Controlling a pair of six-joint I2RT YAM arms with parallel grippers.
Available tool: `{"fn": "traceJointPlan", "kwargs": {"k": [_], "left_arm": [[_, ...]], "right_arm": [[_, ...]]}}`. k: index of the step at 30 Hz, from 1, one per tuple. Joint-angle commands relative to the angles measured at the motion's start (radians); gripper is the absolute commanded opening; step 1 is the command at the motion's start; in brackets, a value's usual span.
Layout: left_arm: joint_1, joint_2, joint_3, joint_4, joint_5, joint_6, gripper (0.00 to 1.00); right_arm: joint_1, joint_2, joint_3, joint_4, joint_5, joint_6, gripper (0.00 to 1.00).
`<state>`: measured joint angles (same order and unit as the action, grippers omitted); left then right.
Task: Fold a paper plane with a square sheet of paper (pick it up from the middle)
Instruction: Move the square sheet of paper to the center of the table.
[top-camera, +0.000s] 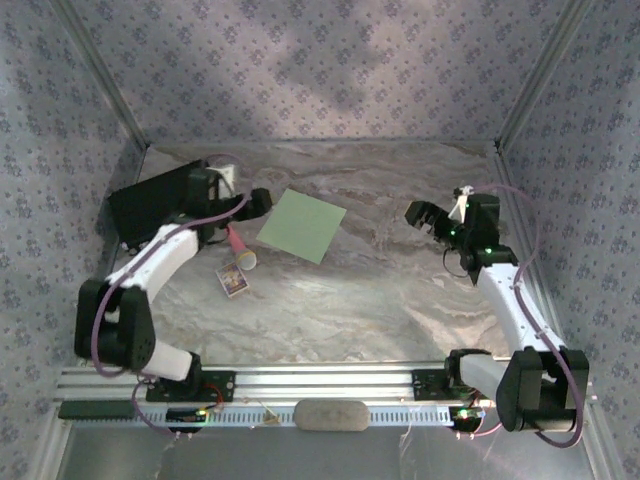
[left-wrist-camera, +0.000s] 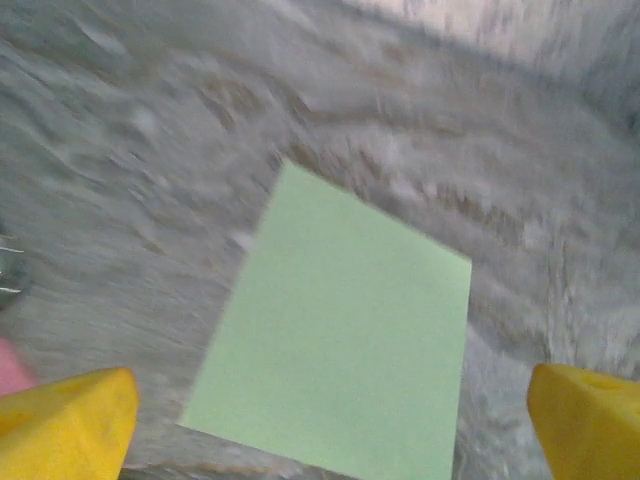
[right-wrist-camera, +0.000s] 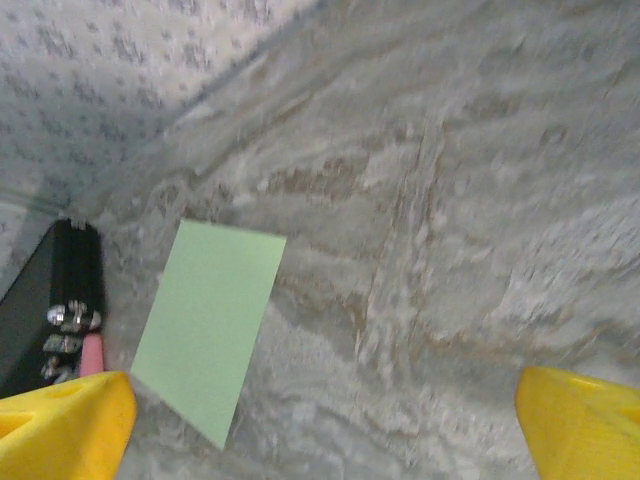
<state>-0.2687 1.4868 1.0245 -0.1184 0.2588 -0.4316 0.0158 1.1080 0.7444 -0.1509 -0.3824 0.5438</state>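
One sheet, flat and unfolded: the square sheet of paper lies on the desk, left of centre toward the back, turned corner-on, no crease visible. Left hand sits just beside its left edge, yellow fingers spread wide with nothing between them; its wrist view looks down on the sheet. Right hand is well apart on the right side, also wide open and empty, pointing toward the sheet. Folding not begun.

Paper is probably very light, thin and floppy. It would likely slide on the desk and crumple if pinched hard, and lying flat it gives no easy edge to grab. Task says middle, so the likely hold is a gentle pinch at the sheet's centre, bunching it up slightly. Pink cylinder, small card box and black box crowd the left arm's side near the sheet's left corner and could get bumped.
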Motion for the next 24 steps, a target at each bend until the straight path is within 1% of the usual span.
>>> {"fn": "traceJointPlan", "kwargs": {"k": [1, 5, 8, 11, 14, 18, 24], "left_arm": [[-0.077, 0.121, 0.124, -0.136, 0.012, 0.021, 0.94], [-0.143, 0.297, 0.282, -0.217, 0.006, 0.037, 0.93], [-0.189, 0.389, 0.359, -0.246, -0.021, 0.055, 0.92], [-0.200, 0.460, 0.417, -0.274, -0.035, 0.038, 0.92], [-0.201, 0.510, 0.450, -0.286, -0.028, 0.028, 0.90], [-0.205, 0.559, 0.471, -0.293, -0.021, 0.033, 0.90], [-0.214, 0.604, 0.468, -0.297, -0.003, 0.019, 0.90]], "right_arm": [[0.033, -0.010, -0.041, -0.018, -0.024, 0.048, 0.99], [0.039, -0.028, -0.059, -0.043, -0.044, 0.039, 0.99], [0.056, -0.051, -0.087, -0.046, -0.043, 0.076, 0.99], [0.082, -0.072, -0.114, -0.049, -0.023, 0.119, 0.99], [0.109, -0.099, -0.148, -0.034, -0.014, 0.131, 0.99], [0.134, -0.139, -0.201, -0.001, -0.007, 0.137, 0.99], [0.146, -0.178, -0.249, 0.001, 0.003, 0.131, 0.99]]}}
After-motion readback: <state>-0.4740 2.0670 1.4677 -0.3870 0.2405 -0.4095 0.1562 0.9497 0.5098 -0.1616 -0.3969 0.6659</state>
